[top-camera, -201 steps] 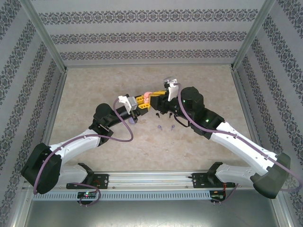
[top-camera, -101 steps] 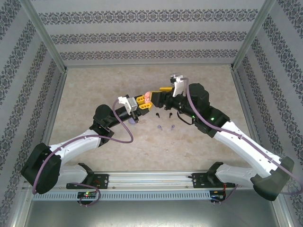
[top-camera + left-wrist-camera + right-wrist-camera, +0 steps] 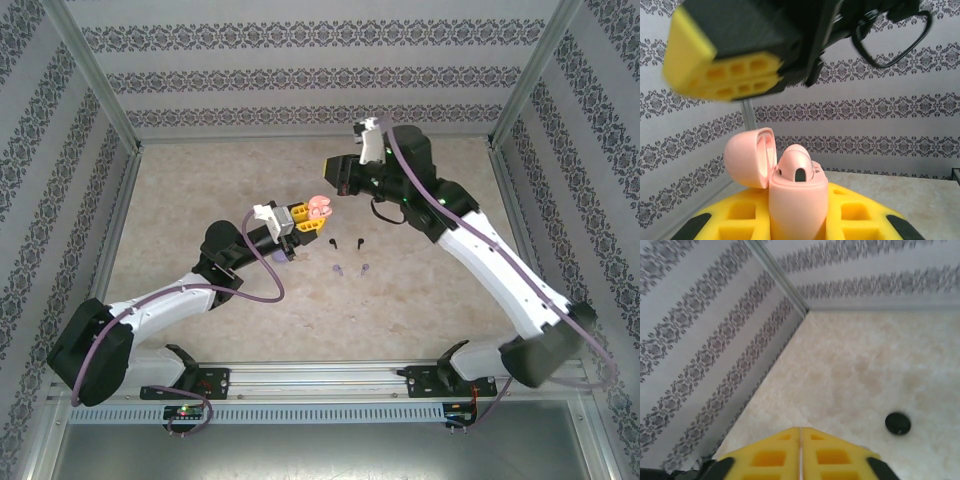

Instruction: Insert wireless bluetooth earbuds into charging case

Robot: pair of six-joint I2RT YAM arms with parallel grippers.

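Note:
My left gripper [image 3: 308, 215] is shut on a pale pink charging case [image 3: 320, 208], held upright above the table with its lid open. In the left wrist view the case [image 3: 797, 205] stands between the yellow fingers [image 3: 740, 215], its lid [image 3: 747, 157] tipped back to the left, and a pink earbud [image 3: 796, 167] sits in it. My right gripper [image 3: 333, 164] hangs shut and empty, higher and farther back; its closed tips [image 3: 800, 432] point at bare table. Two black earbuds [image 3: 333, 243] and two lilac earbuds [image 3: 339, 270] lie on the table in front of the case.
A lilac round thing [image 3: 274, 258] peeks out beside the left wrist. A small black round object [image 3: 898, 423] lies on the table in the right wrist view. Patterned walls [image 3: 320, 75] enclose the beige table [image 3: 200, 180] on three sides.
My right gripper has pulled away from the pink case, up and toward the back, opening and then closing empty. The left gripper has kept hold of the case.

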